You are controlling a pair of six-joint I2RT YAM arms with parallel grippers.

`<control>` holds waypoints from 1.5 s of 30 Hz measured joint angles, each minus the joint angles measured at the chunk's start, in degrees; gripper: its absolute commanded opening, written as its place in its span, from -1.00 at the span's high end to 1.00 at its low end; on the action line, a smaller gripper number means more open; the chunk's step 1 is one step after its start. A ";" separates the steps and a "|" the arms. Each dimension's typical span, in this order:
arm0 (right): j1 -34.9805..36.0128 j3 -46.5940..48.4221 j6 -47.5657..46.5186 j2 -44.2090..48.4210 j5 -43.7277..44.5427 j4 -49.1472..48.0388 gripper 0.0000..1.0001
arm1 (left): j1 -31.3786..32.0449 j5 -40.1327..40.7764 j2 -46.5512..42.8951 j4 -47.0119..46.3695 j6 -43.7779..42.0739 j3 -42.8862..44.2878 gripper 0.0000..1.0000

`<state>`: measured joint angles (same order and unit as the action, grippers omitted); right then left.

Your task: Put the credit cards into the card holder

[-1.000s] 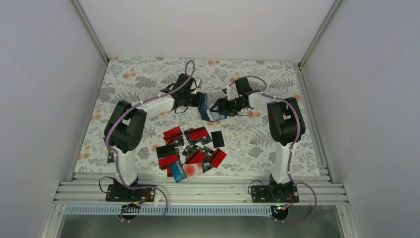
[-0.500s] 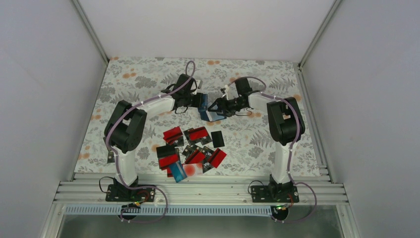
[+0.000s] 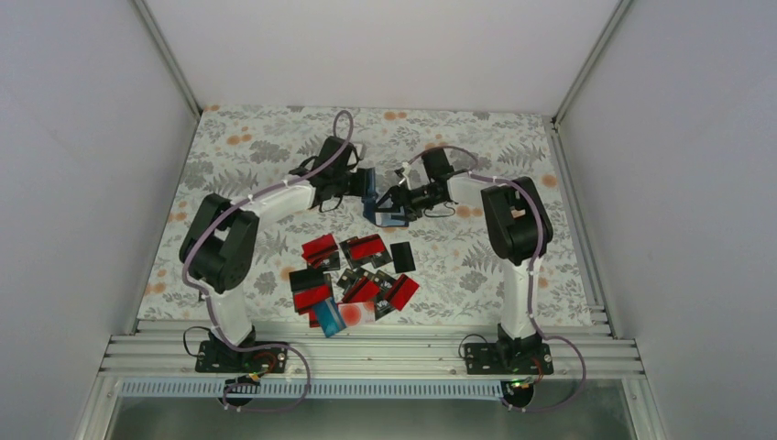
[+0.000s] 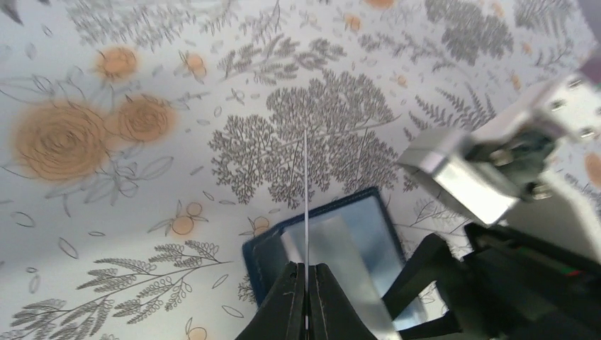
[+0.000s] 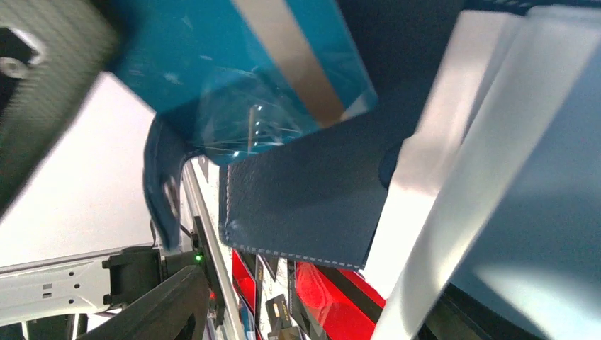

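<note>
**Card held over holder, far centre**

Left arm (image 3: 284, 194) stretched far and rightward, right arm (image 3: 508, 220) folded leftward, and the wrists almost meet. Left fingers (image 4: 289, 301) pressed together, pinching a thin glossy blue card (image 5: 198, 64) over the card holder (image 4: 264, 258), which is matte navy, stitched and rectangular. Right fingers (image 4: 424, 268) spread wide, one touching its edge; grip unclear. Other credit cards (image 3: 353, 280) lie nearer on the floral tabletop (image 3: 257, 147)
</note>
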<state>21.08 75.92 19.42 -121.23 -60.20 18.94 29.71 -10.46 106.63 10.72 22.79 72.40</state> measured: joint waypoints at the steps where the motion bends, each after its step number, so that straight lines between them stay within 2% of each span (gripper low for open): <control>1: 0.24 0.24 0.02 -0.17 -0.02 -0.07 -0.38 | 0.00 0.52 -0.83 -0.28 0.31 -0.35 0.95; 11: 1.29 3.34 0.87 -0.81 0.00 -0.07 -0.39 | -0.76 2.27 -7.26 -6.03 2.34 -5.07 0.95; 27: 6.88 6.05 1.99 -5.31 0.00 -0.94 -0.38 | -3.48 -4.50 -6.82 -11.58 3.19 -9.51 0.95; 45: 7.26 8.11 2.14 -7.19 0.76 -0.42 -0.38 | -4.42 -9.14 -3.50 -11.93 5.09 -13.49 0.95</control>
<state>28.34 84.03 21.56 -128.42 -59.44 18.52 25.30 -19.59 103.13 -1.21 27.88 58.92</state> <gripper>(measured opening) 0.691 0.025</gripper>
